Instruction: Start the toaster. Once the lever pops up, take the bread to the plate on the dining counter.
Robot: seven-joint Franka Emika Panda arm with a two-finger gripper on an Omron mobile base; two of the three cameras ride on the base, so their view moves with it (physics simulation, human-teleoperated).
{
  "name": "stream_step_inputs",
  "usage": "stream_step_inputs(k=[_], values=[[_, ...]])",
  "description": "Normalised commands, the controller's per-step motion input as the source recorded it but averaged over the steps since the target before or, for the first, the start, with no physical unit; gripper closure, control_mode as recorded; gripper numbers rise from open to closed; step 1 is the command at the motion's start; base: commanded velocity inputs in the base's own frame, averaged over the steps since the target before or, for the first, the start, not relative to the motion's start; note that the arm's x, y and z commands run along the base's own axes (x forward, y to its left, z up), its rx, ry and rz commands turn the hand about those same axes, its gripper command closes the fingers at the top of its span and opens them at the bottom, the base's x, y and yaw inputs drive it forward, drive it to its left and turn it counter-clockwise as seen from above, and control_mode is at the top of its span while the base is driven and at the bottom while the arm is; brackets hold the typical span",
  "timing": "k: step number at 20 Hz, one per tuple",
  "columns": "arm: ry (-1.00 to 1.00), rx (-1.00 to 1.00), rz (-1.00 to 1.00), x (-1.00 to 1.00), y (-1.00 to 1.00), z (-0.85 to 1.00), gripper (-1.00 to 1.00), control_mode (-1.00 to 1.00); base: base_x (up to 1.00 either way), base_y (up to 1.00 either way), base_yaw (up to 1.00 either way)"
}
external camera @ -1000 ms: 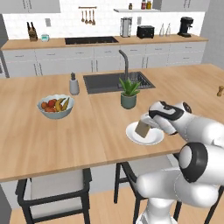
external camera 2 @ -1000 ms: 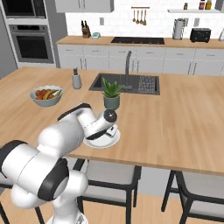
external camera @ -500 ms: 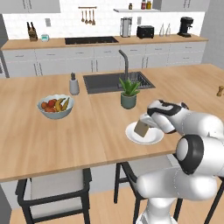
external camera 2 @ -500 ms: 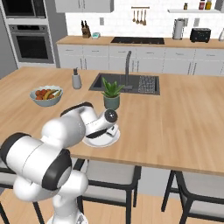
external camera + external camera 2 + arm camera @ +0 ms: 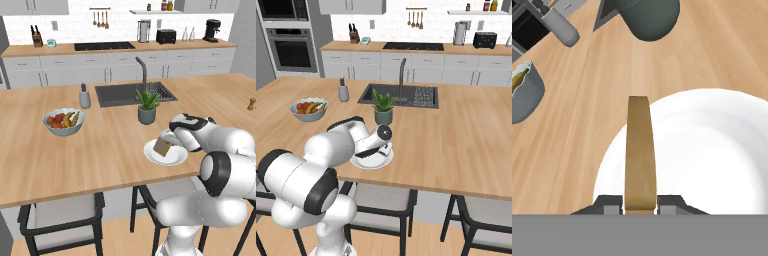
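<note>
Your gripper (image 5: 640, 202) has barely moved over the last second — it stays low over the plate (image 5: 176, 158) on the dining counter (image 5: 60, 155), jaws still closed tight on the bread (image 5: 162, 146), which stands on edge just above the plate (whether it touches yet, you cannot tell). So the carry looks done. What remains, by my reading, is letting go — the toaster (image 5: 166, 36) sits far back on the wall counter.

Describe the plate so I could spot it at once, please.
Find the long light-wood dining counter with the dark sink. Near its front edge, just before the small potted plant, lies the plate: white, flat and round, unlike the deeper fruit bowl.
</note>
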Motion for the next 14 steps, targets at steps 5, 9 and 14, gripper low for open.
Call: stream_step_inputs(k=[5,9,14], values=[[0.0,0.0,0.0,0.0,-0.01,0.0,-1.0,-1.0,0.0,0.0,0.0],[-0.03,0.0,0.0,-0.01,0.0,0.02,-1.0,-1.0,0.0,0.0,0.0],[-0.09,-0.01,-0.03,-0.14,-0.01,0.16,-1.0,-1.0,0.0,0.0,0.0]])
